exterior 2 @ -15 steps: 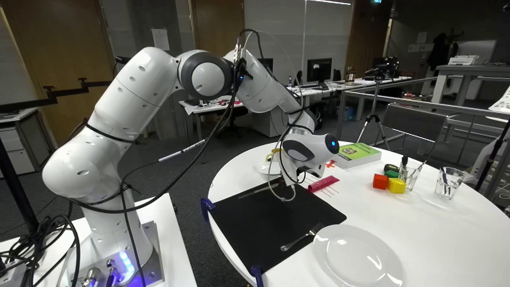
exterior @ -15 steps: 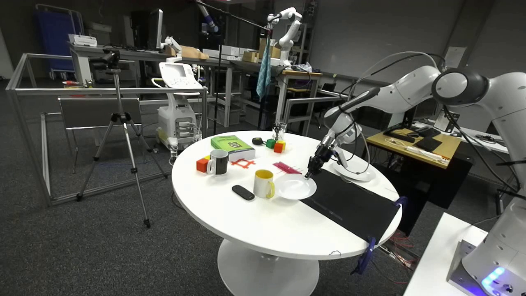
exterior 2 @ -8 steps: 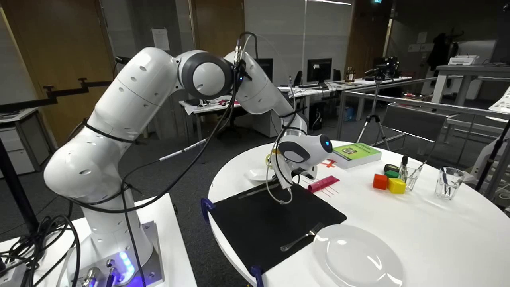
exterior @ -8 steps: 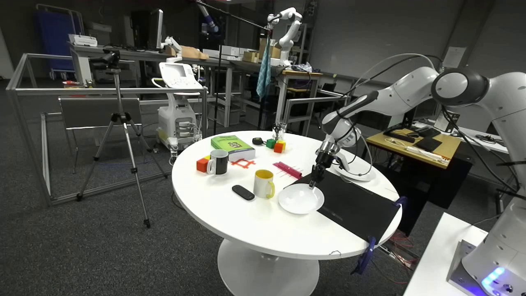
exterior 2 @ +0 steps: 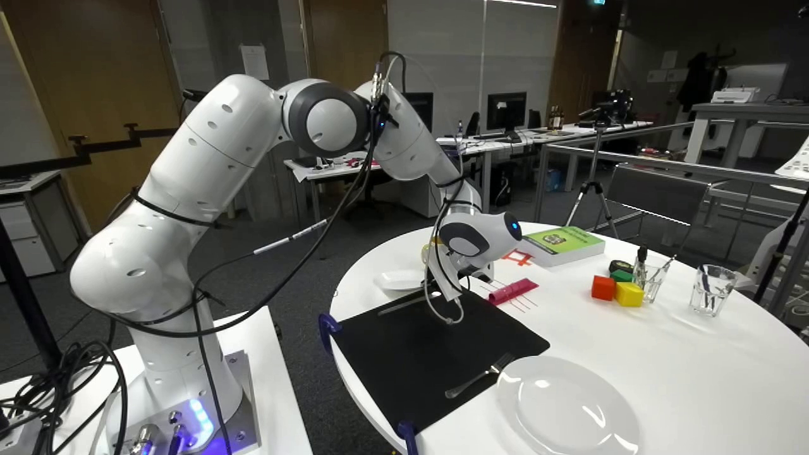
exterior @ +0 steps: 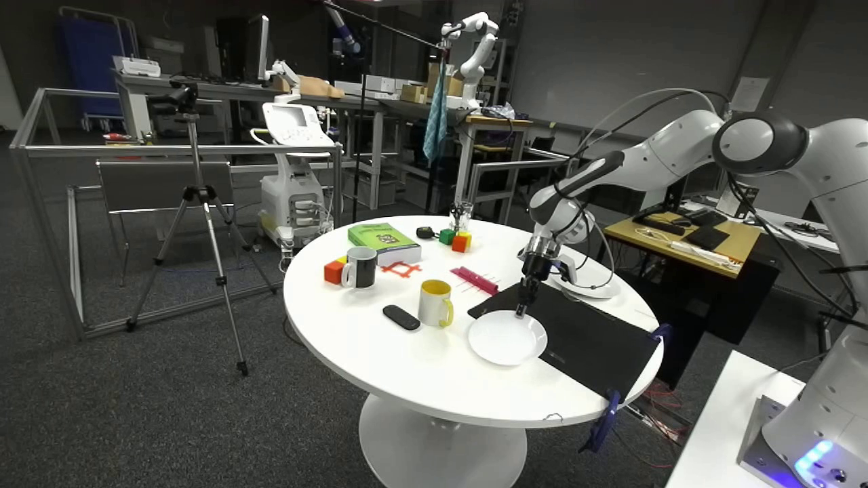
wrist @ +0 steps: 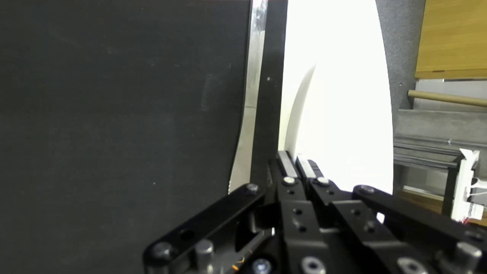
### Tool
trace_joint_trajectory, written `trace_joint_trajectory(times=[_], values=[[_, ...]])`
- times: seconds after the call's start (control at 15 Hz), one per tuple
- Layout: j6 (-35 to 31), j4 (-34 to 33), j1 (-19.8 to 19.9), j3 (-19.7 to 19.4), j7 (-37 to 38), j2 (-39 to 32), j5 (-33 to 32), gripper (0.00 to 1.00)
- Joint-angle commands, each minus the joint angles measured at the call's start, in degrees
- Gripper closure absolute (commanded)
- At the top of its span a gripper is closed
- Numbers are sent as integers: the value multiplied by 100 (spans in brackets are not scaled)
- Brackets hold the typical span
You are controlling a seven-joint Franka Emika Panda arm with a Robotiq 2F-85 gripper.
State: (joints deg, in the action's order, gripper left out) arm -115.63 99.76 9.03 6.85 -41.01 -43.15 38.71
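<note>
By the black mat, the pincer clamps the rim of a round, shallow, plain white plate.

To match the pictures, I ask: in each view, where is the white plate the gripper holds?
In an exterior view: white plate, below and right of centre, at the gripper.
In an exterior view: white plate, just below centre.
Wrist view: white plate, right of centre; only its rim distinct.
Shared landmark: black mat, in all three.

Dark carpet; round white table; wooden panels; grey wall.
</note>
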Motion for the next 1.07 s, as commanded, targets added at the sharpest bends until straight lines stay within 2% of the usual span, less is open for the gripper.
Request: trace_joint_trajectory(times=[0.0, 1.0], values=[[378, 109, 106, 115, -223, 162, -143, 99], [355, -132, 32, 302, -589, -10, -16, 99]])
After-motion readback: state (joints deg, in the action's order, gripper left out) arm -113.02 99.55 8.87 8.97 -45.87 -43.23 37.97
